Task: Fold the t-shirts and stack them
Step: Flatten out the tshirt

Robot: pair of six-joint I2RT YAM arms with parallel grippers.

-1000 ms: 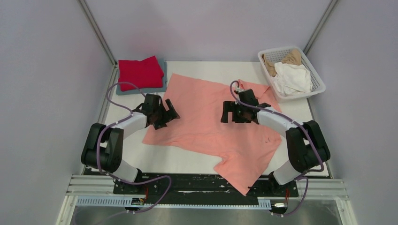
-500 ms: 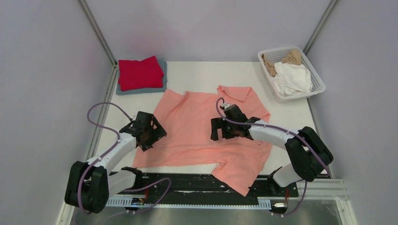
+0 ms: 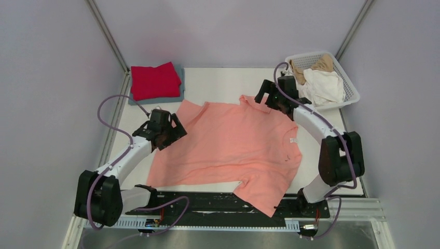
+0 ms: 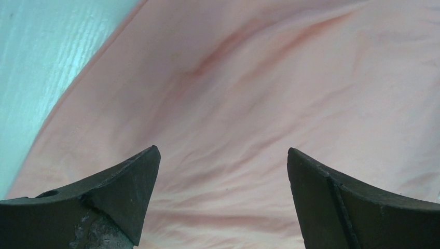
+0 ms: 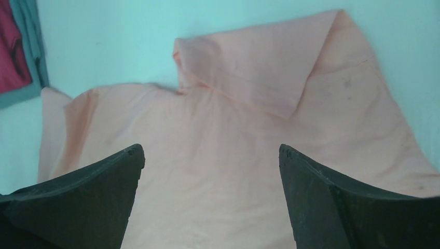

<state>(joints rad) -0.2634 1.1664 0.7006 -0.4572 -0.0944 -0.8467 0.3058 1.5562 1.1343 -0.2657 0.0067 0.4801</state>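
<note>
A salmon-pink t-shirt (image 3: 233,145) lies spread across the middle of the table, its near corner hanging over the front edge. My left gripper (image 3: 175,130) hovers open over its hem end; in the left wrist view the open left gripper (image 4: 223,150) has only pink cloth (image 4: 259,78) below it. My right gripper (image 3: 263,97) stands open at the far right, by the folded-over shoulder flap (image 5: 270,67); nothing sits in the right gripper (image 5: 211,148). A folded bright red t-shirt (image 3: 154,80) rests on a grey-blue one (image 3: 155,98) at the far left.
A white lattice basket (image 3: 348,91) at the far right corner holds a white t-shirt (image 3: 324,85) and a tan one (image 3: 321,63). Bare white table (image 3: 223,83) shows beyond the pink shirt. Enclosure walls and metal posts close in both sides.
The pink shirt has slid nearer and now lies flatter. My right gripper went from the shirt's middle to its far right shoulder. My left gripper pulled back, then returned over the left side.
</note>
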